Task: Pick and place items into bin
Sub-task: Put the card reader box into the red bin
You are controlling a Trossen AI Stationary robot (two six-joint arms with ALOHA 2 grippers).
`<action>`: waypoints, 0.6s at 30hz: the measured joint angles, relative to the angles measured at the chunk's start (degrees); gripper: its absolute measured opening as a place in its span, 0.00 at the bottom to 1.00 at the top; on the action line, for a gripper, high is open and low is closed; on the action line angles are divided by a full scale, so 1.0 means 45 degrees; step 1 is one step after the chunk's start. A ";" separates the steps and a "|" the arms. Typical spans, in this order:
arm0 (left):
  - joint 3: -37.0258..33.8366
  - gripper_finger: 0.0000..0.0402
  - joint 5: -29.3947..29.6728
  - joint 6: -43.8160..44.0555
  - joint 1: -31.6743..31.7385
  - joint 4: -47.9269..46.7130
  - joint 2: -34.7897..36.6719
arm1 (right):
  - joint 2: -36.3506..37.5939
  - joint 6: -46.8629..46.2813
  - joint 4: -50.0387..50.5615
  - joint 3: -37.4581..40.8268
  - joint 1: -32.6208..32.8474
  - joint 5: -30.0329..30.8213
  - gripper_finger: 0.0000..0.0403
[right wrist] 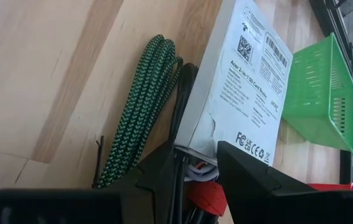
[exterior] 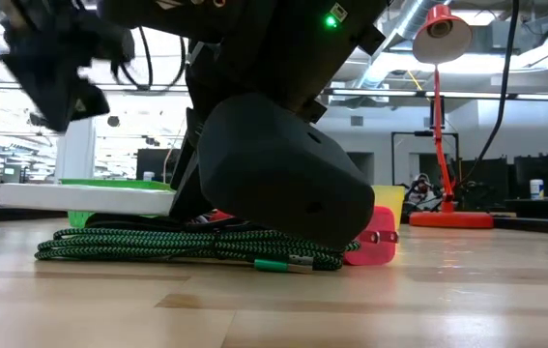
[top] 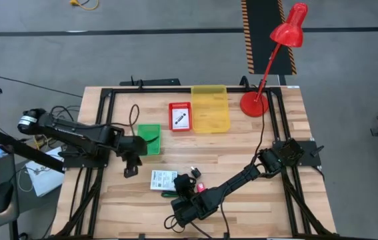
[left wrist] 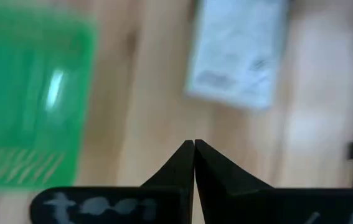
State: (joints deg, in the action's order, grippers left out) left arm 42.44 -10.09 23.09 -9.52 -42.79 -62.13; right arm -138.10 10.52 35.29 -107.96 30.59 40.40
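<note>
Overhead, wooden table carries a red lamp, grey floor around.

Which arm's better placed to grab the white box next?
Right. The right gripper is open, right at the white box and green cable. The left gripper is shut, hovering between the box and the green bin.

A light wooden plank table is standing on a grey concrete floor, where a black-and-yellow striped strip is running away from it. A red desk lamp is leaning over the table's far corner. Ceiling lights are glowing across the open room behind.
</note>
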 joint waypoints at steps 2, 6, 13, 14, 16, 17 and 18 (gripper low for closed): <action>0.0000 0.00 0.0005 -0.0359 -0.0600 0.1756 0.0290 | 0.0000 -0.0005 0.0006 0.0000 0.0000 0.0000 0.29; 0.0000 0.00 0.0321 -0.2299 -0.1949 0.5499 0.1078 | 0.0000 -0.0005 -0.0003 0.0000 0.0000 0.0000 0.29; -0.0537 0.00 0.2661 -0.4487 -0.4628 0.8022 0.3024 | 0.0000 -0.0136 -0.0035 0.0000 0.0000 -0.0005 0.29; -0.0870 0.00 0.3212 -0.4477 -0.4959 0.8338 0.3373 | 0.0000 -0.0139 -0.0037 0.0000 0.0000 -0.0005 0.29; -0.1532 0.00 0.4383 -0.4202 -0.5552 0.8549 0.4056 | 0.0000 -0.0141 -0.0045 0.0000 -0.0010 -0.0005 0.29; -0.1910 0.00 0.4954 -0.3965 -0.5800 0.8702 0.4408 | 0.0000 -0.0141 -0.0045 0.0000 -0.0010 -0.0005 0.29; -0.2282 0.00 0.5492 -0.3729 -0.6011 0.8744 0.4777 | 0.0000 -0.0141 -0.0049 0.0000 -0.0018 -0.0005 0.29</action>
State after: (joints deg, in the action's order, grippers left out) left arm 32.16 14.63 6.31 -36.58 -3.44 -40.64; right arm -138.10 9.89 35.07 -107.96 30.51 40.38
